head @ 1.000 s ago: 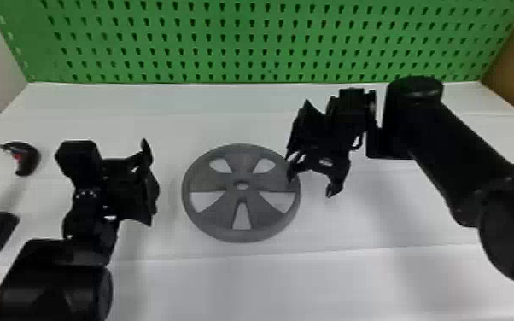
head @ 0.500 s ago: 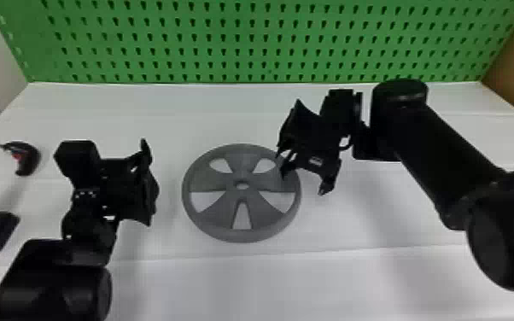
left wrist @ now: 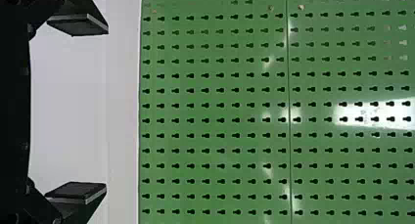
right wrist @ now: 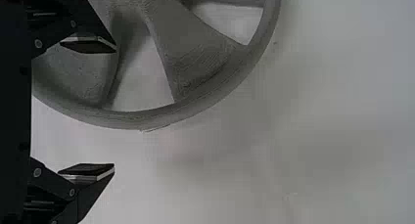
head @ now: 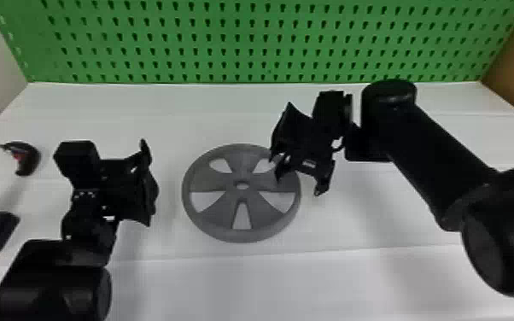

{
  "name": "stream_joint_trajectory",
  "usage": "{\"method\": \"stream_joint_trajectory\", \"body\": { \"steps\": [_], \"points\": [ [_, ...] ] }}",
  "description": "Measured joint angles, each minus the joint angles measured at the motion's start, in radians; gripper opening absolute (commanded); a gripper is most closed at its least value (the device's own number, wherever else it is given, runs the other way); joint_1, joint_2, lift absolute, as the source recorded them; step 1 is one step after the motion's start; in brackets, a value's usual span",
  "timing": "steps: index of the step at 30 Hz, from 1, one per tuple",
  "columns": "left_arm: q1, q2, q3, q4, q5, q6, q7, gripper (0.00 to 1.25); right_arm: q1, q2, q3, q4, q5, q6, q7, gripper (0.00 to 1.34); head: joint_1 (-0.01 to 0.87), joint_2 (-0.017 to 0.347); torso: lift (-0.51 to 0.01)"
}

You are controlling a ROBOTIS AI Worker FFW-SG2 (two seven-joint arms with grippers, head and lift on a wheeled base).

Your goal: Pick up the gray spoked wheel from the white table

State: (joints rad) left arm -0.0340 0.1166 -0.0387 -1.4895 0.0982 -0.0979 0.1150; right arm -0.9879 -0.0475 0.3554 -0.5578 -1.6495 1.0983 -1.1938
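At the middle of the white table (head: 341, 281), the gray spoked wheel (head: 215, 213) lies flat, its broad spokes meeting at a pierced hub; the right gripper (head: 299, 183) stands at the wheel's far right edge in the head view, overlapping the rim there, its fingers spread; in the right wrist view, one finger (right wrist: 88, 44) of the right gripper (right wrist: 115, 108) appears over the wheel and the other over the table outside the rim, a stretch of rim showing between them; whether either finger touches the wheel cannot be told. To the left of the wheel, and apart from it, is the left gripper (head: 151, 183), likewise spread; the left wrist view shows its two flat pads (left wrist: 78, 190) well apart, with the green pegboard (left wrist: 215, 106) ahead of them. At the table's far edge the same pegboard rises; at the left side lie a small black-and-red object (head: 27, 158) and, nearer, a larger black-and-red tool (head: 0, 228), partly cut off by the view's edge.
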Motion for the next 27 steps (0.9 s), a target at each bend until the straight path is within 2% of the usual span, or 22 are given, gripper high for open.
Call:
{"method": "stream_joint_trajectory", "body": {
  "steps": [9, 27],
  "points": [
    [-0.003, 0.000, -0.003, 0.000, 0.000, 0.000, 0.000, 1.10, -0.002, -0.004, 0.045, -0.001, -0.022, -0.020, 0.001, 0.94, 0.765, 0.002, -0.096],
    [-0.006, 0.000, -0.005, 0.000, -0.001, 0.000, 0.002, 1.10, 0.010, -0.004, 0.073, 0.001, -0.050, -0.062, 0.002, 0.94, 0.765, 0.002, -0.096]
  ]
}}
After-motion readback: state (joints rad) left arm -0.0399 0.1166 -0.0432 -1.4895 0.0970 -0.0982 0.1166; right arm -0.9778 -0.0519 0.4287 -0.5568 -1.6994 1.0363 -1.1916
